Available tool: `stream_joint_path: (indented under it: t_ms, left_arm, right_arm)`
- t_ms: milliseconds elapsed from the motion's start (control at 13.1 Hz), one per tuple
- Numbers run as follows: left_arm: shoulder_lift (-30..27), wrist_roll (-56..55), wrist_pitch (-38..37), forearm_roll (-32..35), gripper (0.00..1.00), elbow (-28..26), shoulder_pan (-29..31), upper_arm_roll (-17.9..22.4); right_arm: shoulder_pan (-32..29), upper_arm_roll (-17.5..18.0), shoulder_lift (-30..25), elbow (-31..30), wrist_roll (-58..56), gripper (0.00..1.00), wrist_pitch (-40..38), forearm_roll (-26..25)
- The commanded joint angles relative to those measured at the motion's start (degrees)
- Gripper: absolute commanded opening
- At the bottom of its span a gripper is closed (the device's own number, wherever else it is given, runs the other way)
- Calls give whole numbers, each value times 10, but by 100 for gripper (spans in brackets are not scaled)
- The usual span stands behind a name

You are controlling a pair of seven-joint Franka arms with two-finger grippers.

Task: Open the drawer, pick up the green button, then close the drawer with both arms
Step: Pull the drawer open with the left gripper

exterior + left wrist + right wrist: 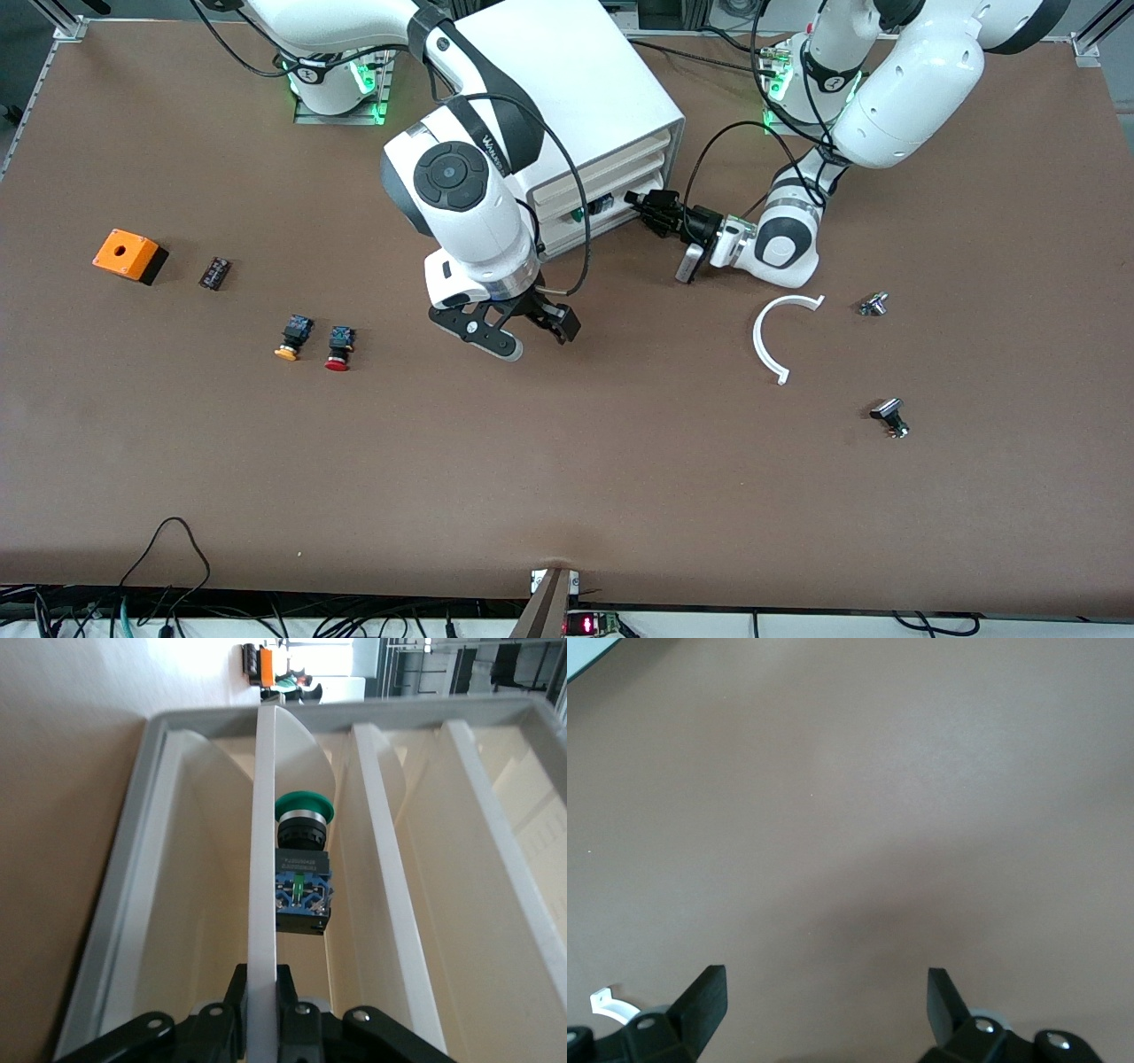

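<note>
The white plastic drawer stands slightly out of the boxy cabinet, thin-walled and smooth. The left gripper is clamped on its front edge. The button, with its glossy green domed cap, black body and blue back, lies inside the drawer, just past those fingers. The right gripper hangs with jaws apart over the matte brown table. The cabinet hides most of the drawer in the front view.
</note>
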Motion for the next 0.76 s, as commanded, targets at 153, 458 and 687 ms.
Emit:
stream_joint_path:
  t_ms: [153,458,687]
  left_arm:
    - [1,-106,-1,101,0,103,34,26]
    - [6,-194,-1,191,0,182,68,29]
    - [12,-206,-2,196,0,204,68,42]
  right_arm:
    - [8,-6,13,25,13,100,-4,-3]
    - [47,-7,22,26,119,100,20,-3]
    - [69,-7,32,26,181,100,34,-3]
